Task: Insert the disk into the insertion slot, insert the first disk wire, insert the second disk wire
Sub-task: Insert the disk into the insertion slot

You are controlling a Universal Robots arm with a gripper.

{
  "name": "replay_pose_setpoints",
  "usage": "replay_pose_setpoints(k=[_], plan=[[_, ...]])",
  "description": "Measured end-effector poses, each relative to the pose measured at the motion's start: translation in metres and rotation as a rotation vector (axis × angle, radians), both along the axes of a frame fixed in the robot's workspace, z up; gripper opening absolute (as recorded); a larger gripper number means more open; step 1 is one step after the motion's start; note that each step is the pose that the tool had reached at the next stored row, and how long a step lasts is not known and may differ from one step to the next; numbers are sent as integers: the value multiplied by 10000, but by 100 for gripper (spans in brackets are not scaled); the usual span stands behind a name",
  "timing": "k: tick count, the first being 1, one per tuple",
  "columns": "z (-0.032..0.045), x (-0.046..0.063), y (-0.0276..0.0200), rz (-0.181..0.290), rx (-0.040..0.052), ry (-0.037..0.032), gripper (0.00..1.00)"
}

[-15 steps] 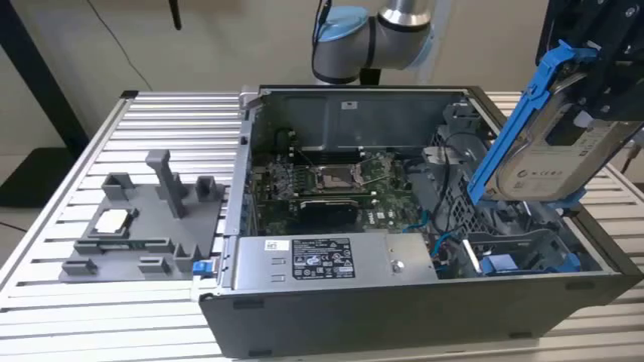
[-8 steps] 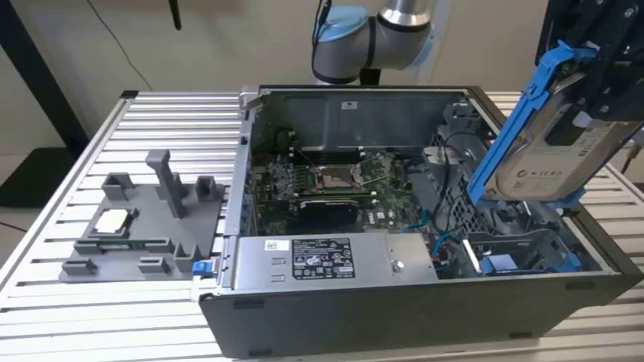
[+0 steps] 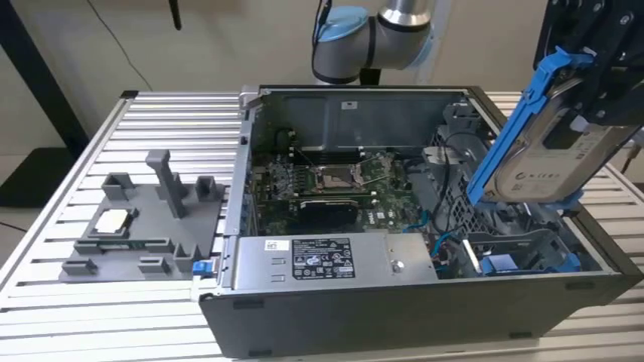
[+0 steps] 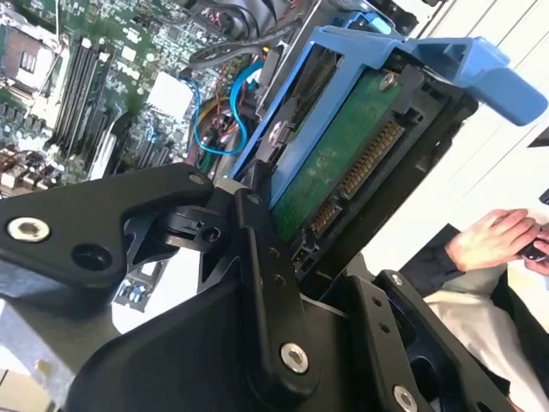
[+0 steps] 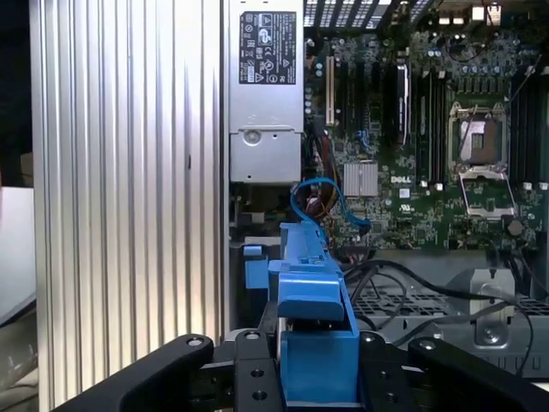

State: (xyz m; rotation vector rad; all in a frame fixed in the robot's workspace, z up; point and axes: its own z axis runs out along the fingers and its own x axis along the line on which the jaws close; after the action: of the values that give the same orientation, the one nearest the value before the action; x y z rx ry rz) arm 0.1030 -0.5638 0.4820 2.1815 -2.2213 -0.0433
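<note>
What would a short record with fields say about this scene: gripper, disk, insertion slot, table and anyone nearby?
gripper: shut on the disk
disk pose: tilted, in its blue carrier, held in the air over the open computer case
insertion slot: below the disk, at the exterior view's right end of the case; disk not yet in it
table: slatted metal, with a grey fixture tray beside the case
person: a hand in the second wrist view

The arm [image 3: 382,34] stood at the far side, its black wrist high at the exterior view's right. The gripper [image 3: 592,105] (fingers closed in) clamped the tilted disk [image 3: 544,162]
</note>
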Motion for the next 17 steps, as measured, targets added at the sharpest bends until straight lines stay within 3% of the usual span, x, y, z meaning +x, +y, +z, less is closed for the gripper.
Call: replay_pose_setpoints(k=[7, 14, 17], plan=[[-110, 28, -4, 0, -16, -9, 33], [-225, 39, -30, 0, -18, -75, 33], [-239, 40, -31, 0, -21, -84, 33]])
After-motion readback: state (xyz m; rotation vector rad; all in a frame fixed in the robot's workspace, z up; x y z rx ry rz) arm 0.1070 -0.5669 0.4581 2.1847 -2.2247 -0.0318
